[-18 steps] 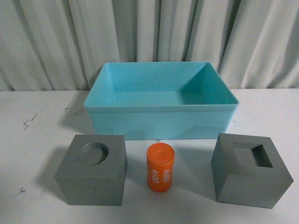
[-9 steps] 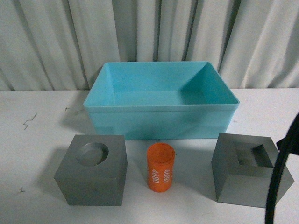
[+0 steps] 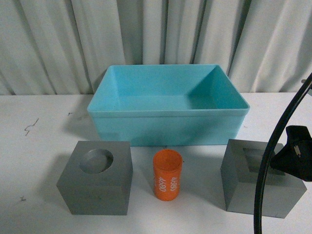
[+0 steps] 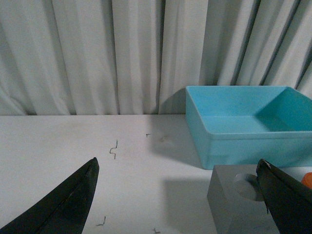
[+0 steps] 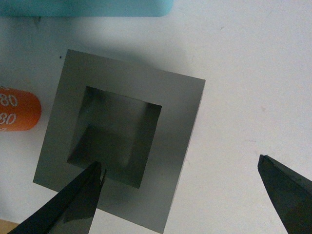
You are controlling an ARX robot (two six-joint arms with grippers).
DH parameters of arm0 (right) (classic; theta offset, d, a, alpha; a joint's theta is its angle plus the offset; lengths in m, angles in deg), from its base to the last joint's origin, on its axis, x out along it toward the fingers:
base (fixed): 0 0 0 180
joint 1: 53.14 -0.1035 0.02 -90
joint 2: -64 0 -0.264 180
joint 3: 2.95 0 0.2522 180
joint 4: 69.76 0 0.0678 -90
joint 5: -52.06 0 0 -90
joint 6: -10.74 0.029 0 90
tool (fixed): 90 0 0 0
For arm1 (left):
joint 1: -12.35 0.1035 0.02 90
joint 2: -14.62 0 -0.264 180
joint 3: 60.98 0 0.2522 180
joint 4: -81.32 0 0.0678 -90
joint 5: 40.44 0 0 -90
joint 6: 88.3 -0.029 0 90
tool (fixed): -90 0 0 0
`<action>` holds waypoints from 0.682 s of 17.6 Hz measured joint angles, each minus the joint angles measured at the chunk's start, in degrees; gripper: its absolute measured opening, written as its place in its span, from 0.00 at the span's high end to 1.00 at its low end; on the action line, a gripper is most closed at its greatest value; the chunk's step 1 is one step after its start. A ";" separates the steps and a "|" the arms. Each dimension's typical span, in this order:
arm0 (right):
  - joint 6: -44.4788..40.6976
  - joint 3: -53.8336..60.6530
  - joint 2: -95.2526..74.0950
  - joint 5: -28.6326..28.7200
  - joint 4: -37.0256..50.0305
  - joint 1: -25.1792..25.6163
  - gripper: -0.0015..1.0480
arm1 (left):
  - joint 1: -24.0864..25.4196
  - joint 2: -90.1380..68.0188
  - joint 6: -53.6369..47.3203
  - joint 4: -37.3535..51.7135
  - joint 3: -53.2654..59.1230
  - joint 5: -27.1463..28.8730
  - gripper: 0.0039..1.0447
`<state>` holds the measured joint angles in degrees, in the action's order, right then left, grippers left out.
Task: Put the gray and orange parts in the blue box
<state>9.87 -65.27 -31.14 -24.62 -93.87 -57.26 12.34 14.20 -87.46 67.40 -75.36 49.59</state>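
Observation:
The blue box (image 3: pixel 168 114) stands empty at the back middle of the white table. In front of it stand the gray cube with a round recess (image 3: pixel 96 178) on the left, the orange cylinder (image 3: pixel 168 175) upright in the middle, and the gray cube with a square hole (image 3: pixel 248 183) on the right. My right gripper (image 5: pixel 178 185) is open above the square-hole cube (image 5: pixel 122 141), one finger over its hole, the other beyond its edge. My left gripper (image 4: pixel 178 187) is open, held high, beside the round-recess cube (image 4: pixel 239 204). The box (image 4: pixel 243 124) lies beyond it.
A gray curtain (image 3: pixel 156 39) hangs behind the table. A black cable (image 3: pixel 275 146) and part of my right arm (image 3: pixel 297 156) cross in front of the right cube. Small dark marks (image 3: pixel 30 127) dot the table at the left.
My right arm has come in from the right edge over the square-hole cube, now partly hiding it. The cubes, cylinder and box have not moved.

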 joint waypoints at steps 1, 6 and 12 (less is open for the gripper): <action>0.09 0.02 -0.02 -0.09 0.04 0.00 0.06 | 0.00 0.00 0.00 0.00 0.00 0.00 0.06; 2.89 0.02 -1.40 -0.48 1.31 -0.04 0.06 | 0.00 0.00 0.00 -0.02 0.00 -0.02 0.06; 7.48 0.09 -5.05 -2.62 3.85 -0.42 0.18 | 0.00 0.00 -0.02 0.00 0.00 -0.02 0.06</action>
<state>17.35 -65.18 -36.18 -27.24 -90.02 -57.67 12.34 14.20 -87.48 67.40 -75.36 49.57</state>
